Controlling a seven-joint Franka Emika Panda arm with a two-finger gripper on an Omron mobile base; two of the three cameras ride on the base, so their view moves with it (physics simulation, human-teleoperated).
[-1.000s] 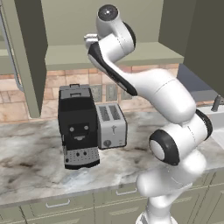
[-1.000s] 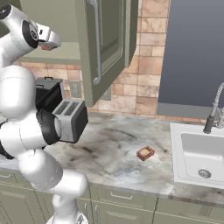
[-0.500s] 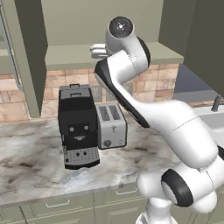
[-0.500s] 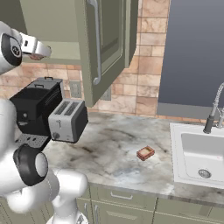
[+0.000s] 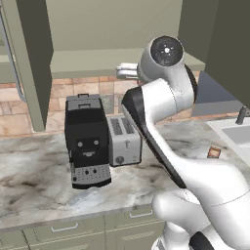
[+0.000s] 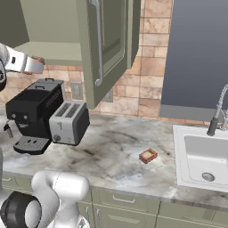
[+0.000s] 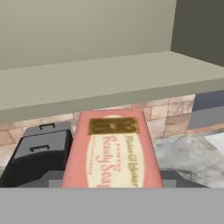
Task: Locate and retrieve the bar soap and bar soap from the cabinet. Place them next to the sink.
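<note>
One bar soap (image 7: 111, 151), pinkish with a gold label, lies between the dark fingertips (image 7: 176, 179) in the hand view. My gripper (image 6: 35, 65) is shut on it, just in front of and slightly below the open cabinet's shelf (image 6: 51, 50), above the coffee machine. The hand (image 5: 126, 72) points left at the shelf edge. The other bar soap (image 6: 148, 156) lies flat on the marble counter, left of the sink (image 6: 202, 153), and appears as a small brown block (image 5: 214, 153). The cabinet door (image 6: 103, 44) stands swung open.
A black coffee machine (image 5: 87, 140) and a silver toaster (image 5: 123, 140) stand on the counter under the cabinet. A dark faucet (image 6: 217, 113) rises behind the sink. The left cabinet door (image 5: 30, 63) hangs open. Drawer fronts (image 6: 124, 209) run below the counter.
The gripper with the soap has drawn back out of the cabinet and dropped to the level of the shelf edge. The arm's upper links have swung closer to the cameras. The counter soap has not moved.
</note>
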